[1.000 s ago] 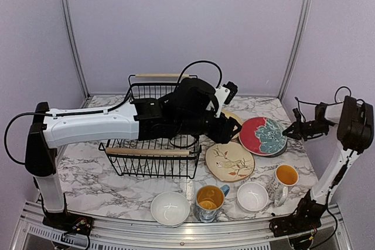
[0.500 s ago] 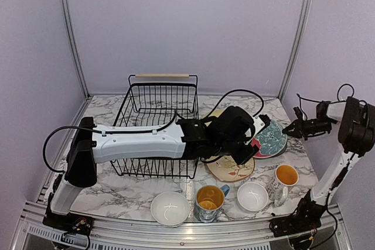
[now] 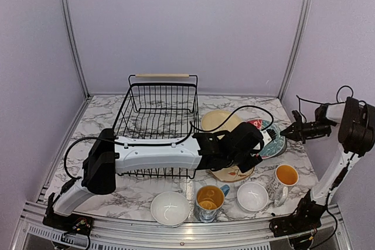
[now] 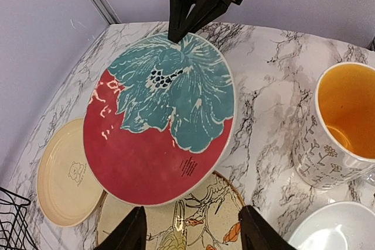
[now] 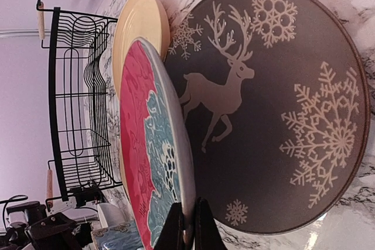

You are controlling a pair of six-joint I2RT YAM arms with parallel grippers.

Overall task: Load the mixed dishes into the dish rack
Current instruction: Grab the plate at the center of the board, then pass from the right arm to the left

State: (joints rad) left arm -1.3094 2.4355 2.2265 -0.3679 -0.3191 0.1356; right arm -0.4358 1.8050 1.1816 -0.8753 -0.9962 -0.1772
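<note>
The right hand [image 5: 187, 222] is clenched on the rim of the red plate [image 4: 158, 144], tilting it up off the grey plate [image 5: 281, 115]. The left hand [image 4: 192, 232] has come down from above the plates to the plate's opposite edge, fingers spread and empty. A handover appears to be next. The plate remains over the bench [image 3: 96, 115], right of the rack.

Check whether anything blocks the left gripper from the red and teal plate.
Nothing visible does. The open left gripper faces the near rim of the red and teal plate with only air between; the bird plate lies flat below that gap. The right gripper pinches the far rim, propping the plate tilted.
</note>
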